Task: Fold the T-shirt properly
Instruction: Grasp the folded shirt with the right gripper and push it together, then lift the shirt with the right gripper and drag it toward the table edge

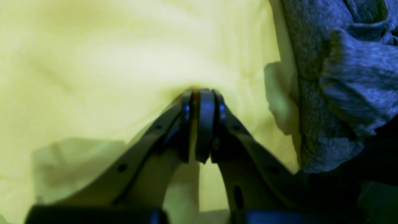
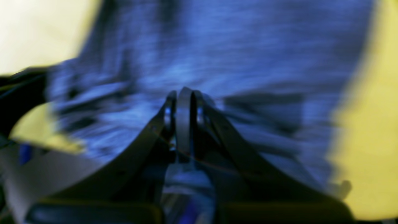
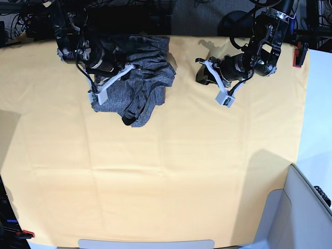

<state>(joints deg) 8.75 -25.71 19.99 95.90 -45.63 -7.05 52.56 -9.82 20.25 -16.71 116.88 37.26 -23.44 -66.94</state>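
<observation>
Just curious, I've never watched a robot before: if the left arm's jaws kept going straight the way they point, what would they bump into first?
Probably the yellow cloth on the table: the shut left gripper points at it, with the T-shirt off to one side. Depth is unclear.

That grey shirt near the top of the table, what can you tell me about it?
The T-shirt is a heathered dark-grey knit of thin, soft-looking fabric, plain, with no print. It lies bunched and creased in a heap, not spread flat, near the far edge of the yellow cloth that covers the table. The right gripper sits over its middle with jaws shut; whether it pinches fabric is unclear. The left gripper is apart from it.
</observation>
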